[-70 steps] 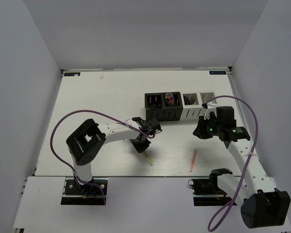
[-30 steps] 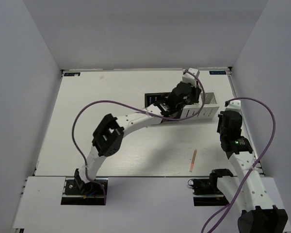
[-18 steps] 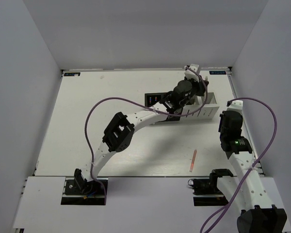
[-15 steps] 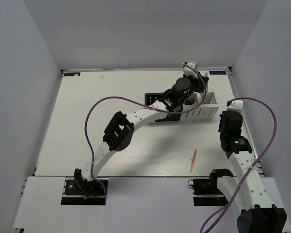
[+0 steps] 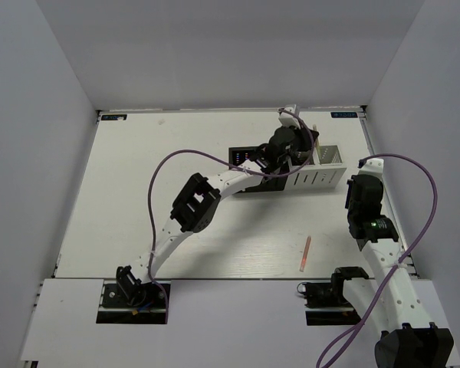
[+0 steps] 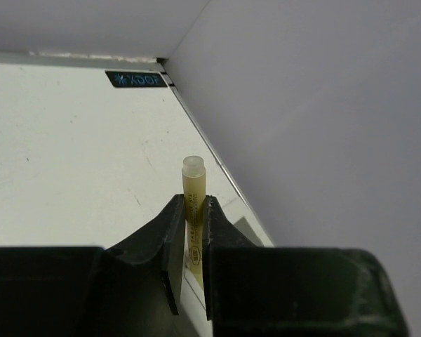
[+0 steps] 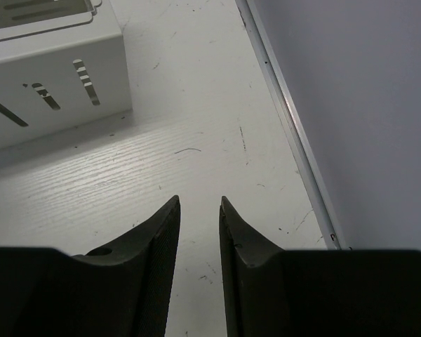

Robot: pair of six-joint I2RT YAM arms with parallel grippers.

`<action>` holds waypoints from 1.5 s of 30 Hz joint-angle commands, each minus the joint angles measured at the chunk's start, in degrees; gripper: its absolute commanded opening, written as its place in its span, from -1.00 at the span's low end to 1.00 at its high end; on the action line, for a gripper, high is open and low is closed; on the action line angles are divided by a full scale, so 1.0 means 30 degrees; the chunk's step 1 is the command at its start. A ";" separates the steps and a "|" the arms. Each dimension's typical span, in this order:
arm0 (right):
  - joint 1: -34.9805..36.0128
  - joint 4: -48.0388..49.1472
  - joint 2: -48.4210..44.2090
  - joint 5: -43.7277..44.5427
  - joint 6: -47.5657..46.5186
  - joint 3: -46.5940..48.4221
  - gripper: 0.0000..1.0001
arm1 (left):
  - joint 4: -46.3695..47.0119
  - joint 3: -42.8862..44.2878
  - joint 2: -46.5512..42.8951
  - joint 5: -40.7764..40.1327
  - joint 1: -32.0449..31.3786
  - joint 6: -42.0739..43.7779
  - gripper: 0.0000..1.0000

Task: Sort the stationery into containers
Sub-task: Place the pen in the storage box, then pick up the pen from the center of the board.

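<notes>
Left wrist view is showing the left end effector [image 6: 190,210] pinching the beige stick [image 6: 193,184] near its top, jaws nearly together, with the stick upright across the fingers. Only the top view is showing that arm reaching over the cups [image 5: 322,178], so a drop looks close. The right end effector [image 7: 198,210] is hovering empty, jaws slightly parted, beside the row's right end. The salmon stick [image 5: 306,254] is lying on the tabletop [image 5: 161,176], nearer the right arm.
</notes>
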 commanded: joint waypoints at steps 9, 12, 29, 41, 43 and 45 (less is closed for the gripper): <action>0.0048 0.0775 -0.0280 0.0127 0.0318 0.0027 -0.35 | -0.0014 0.0008 -0.0703 0.1335 -0.0041 -0.1449 -0.20; 0.0020 0.0746 -0.0339 -0.0106 0.0319 0.0027 -0.35 | -0.0130 -0.0022 -0.0733 0.1393 -0.0071 -0.1538 0.40; -0.0068 -0.3351 0.0041 -1.1236 0.0348 0.1461 -0.46 | -0.1332 -0.6921 -0.9249 0.0984 -0.0100 0.6069 0.28; 0.0135 -0.8831 0.4629 -1.8063 0.0056 0.3426 -0.26 | -1.1446 -1.8710 -2.4332 -0.2060 0.0192 0.9743 0.58; 0.0107 -0.9419 0.5893 -1.8532 0.0084 0.2844 -0.30 | -1.3798 -2.0694 -2.6933 -0.3489 0.0659 0.9245 0.63; 0.0195 -0.9130 0.6924 -1.8244 0.0551 0.2461 -0.34 | -1.4981 -2.2778 -2.8352 -0.4112 0.1127 0.8571 0.77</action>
